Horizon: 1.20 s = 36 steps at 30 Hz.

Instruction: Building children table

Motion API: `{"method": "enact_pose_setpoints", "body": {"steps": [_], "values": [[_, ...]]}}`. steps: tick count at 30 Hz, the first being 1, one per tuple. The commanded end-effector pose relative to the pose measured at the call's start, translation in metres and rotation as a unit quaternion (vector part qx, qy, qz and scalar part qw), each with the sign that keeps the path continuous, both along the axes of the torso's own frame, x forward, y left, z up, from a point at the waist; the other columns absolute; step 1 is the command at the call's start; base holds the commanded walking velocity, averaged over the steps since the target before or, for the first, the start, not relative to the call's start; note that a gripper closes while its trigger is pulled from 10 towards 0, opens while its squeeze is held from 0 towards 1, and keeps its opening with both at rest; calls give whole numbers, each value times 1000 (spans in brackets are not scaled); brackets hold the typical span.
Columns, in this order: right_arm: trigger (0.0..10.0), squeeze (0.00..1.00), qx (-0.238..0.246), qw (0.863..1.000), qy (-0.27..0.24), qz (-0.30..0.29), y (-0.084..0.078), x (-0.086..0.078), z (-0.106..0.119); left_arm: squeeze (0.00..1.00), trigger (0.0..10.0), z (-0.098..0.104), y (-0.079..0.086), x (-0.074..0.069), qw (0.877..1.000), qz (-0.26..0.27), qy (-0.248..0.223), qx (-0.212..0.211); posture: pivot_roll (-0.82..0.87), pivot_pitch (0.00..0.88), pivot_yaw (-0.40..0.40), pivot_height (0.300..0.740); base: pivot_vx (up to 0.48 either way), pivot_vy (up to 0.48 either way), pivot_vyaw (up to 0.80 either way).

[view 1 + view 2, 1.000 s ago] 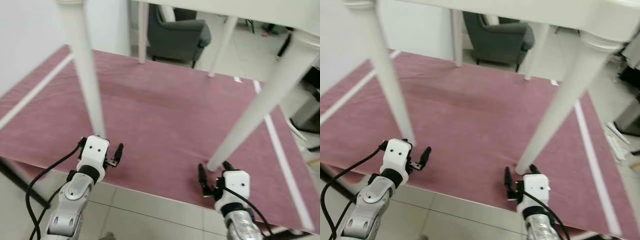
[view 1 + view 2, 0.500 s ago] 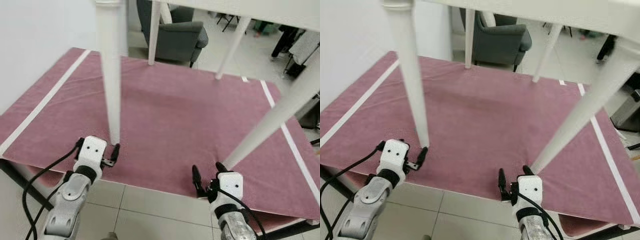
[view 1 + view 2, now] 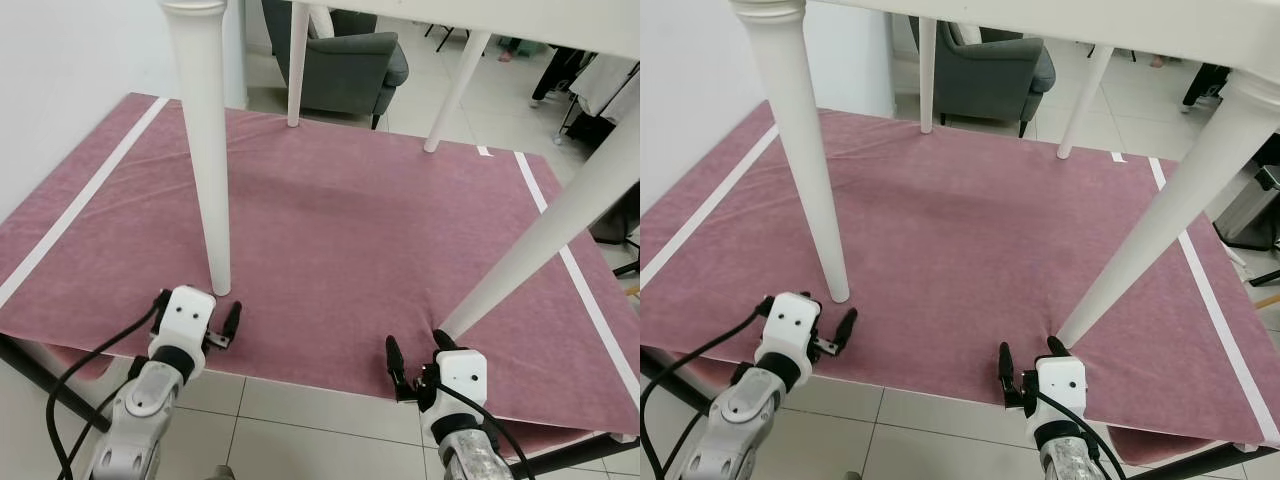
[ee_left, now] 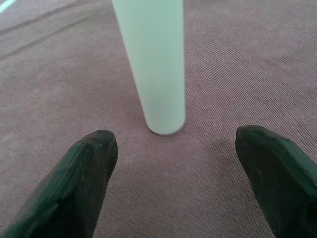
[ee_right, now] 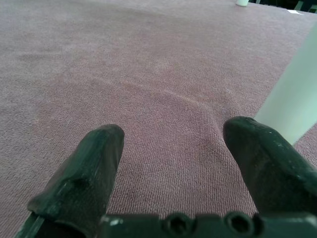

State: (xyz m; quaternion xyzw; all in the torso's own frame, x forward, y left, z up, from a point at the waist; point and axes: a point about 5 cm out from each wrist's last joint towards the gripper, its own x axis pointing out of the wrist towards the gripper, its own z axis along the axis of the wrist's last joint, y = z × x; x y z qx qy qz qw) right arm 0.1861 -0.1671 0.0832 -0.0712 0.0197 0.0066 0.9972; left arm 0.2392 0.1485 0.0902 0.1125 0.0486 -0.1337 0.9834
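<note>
Standing on the maroon rug [image 3: 340,230], the white table leg [image 4: 153,64] sits ahead between the left gripper [image 4: 173,163] fingers, spread apart; right gripper [image 5: 173,148] fingers likewise apart.

white children's table [image 3: 205,150] (four legs), upright on mauve carpet [image 3: 340,220]

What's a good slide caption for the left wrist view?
Open left gripper facing the foot of a white table leg standing on the pink mat.
</note>
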Motion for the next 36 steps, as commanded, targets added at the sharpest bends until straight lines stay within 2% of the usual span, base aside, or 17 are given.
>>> {"method": "enact_pose_setpoints", "body": {"steps": [1, 6, 10, 24, 31, 36], "values": [[10000, 0, -9, 1000, 5, 6, -1, 0, -4, 0, 10000, -2, -1, -2, 1000, -1, 3, 8, 101, 0, -23, 740, 0, 0, 0], [10000, 0, -41, 998, -21, 45, 11, 13, 1, 0, 10000, -2, -8, -2, 1000, -6, -10, 22, 103, 0, -21, 740, 0, 0, 0], [10000, 0, -43, 997, -31, 56, 16, 17, 5, 0, 10000, 0, -9, 0, 999, -6, -18, 26, 106, 0, -23, 740, 0, 0, 0], [10000, 0, -41, 997, -28, 61, 20, 16, 0, 0, 10000, 0, -8, 2, 999, -5, -24, 36, 111, 0, -23, 740, 0, 0, 0], [10000, 0, -40, 997, -30, 57, 19, 19, -1, 0, 10000, 0, -9, 4, 999, -5, -32, 42, 114, 0, -24, 740, 0, -480, 0], [10000, 0, -39, 997, -28, 61, 20, 18, -1, 0, 10000, 0, -9, 4, 999, -4, -30, 39, 115, 0, -26, 740, 0, -120, 0]]}}
